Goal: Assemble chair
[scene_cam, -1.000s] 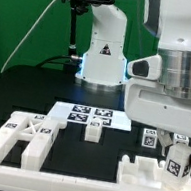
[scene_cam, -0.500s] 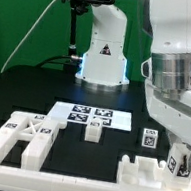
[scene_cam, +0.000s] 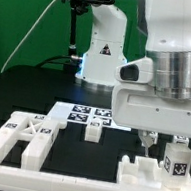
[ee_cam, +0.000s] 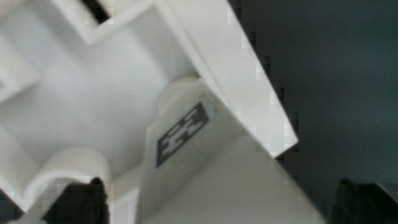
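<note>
My chair is in loose, glossy white plastic pieces. Right below me a notched panel (scene_cam: 142, 175) lies flat. A tagged block (scene_cam: 176, 162) stands upright at its end toward the exterior view's right. A small tagged cube (scene_cam: 93, 132) sits alone, well apart from both. Slotted frame pieces (scene_cam: 20, 139) lie close together toward the exterior view's left, with their tags facing up.

Free passage over black table (scene_cam: 24, 96), exterior view's left; chair parts (scene_cam: 15, 138) block near edge.
</note>
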